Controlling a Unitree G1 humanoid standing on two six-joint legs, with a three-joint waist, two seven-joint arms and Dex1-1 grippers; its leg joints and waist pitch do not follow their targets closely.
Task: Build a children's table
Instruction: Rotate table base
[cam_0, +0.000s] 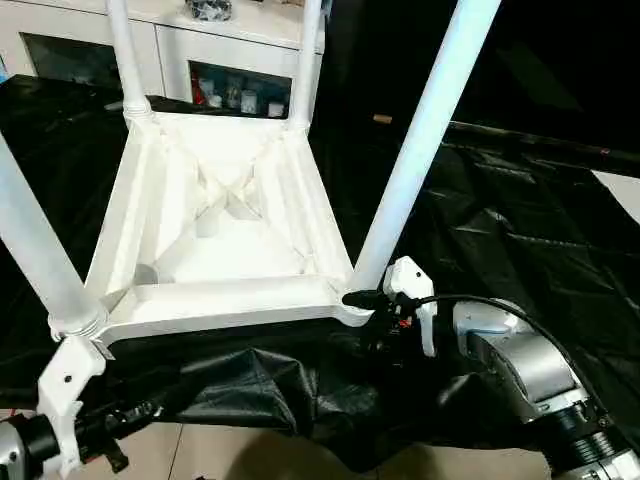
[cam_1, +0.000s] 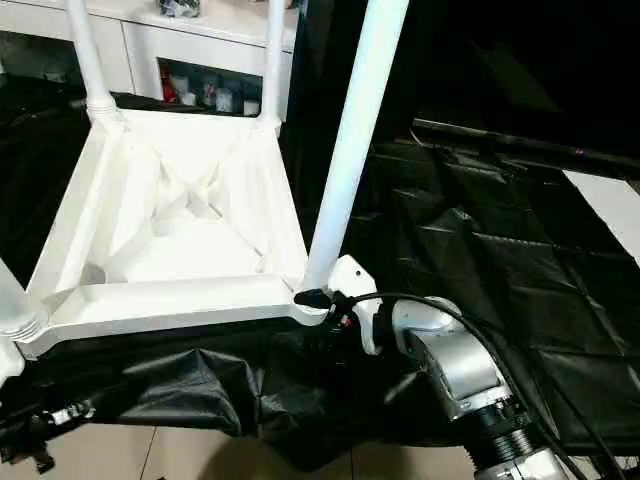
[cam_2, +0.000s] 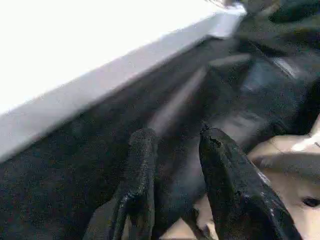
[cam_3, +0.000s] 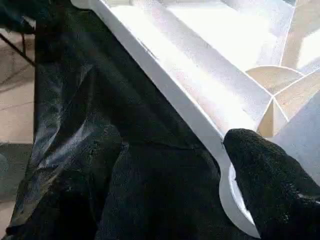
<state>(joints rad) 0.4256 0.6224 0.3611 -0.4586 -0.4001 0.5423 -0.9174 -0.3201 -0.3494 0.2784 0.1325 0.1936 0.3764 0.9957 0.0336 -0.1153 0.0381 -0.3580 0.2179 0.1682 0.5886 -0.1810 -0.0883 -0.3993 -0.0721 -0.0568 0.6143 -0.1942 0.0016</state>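
**Table upside down, all 4 legs in — grip low at the sockets**

Tabletop (cam_0: 215, 300) lies ribbed side up on black plastic sheeting (cam_0: 500, 220), w/ four legs standing in its corner sockets: near-right leg (cam_0: 420, 140), near-left leg (cam_0: 35, 250), far-left leg (cam_0: 125, 55), far-right leg (cam_0: 305, 60). White glass-door cabinet (cam_0: 180, 50) sits behind.

Right gripper (cam_1: 325, 305) is at the near-right socket; one black finger (cam_3: 270, 175) presses the rounded corner, but can't tell if the pair is closed on anything. Left gripper (cam_2: 172, 170) hangs just below the near edge, fingers apart, holding nothing.

Handling, my read: hollow plastic, so prob. light and fairly stiff, but smooth and slippery for the pads. Long legs give leverage — pulling high up could rock a socket joint loose. Better hold: rim edge or leg base right by the socket. Sheeting is slick, so the tabletop may slide when pushed.
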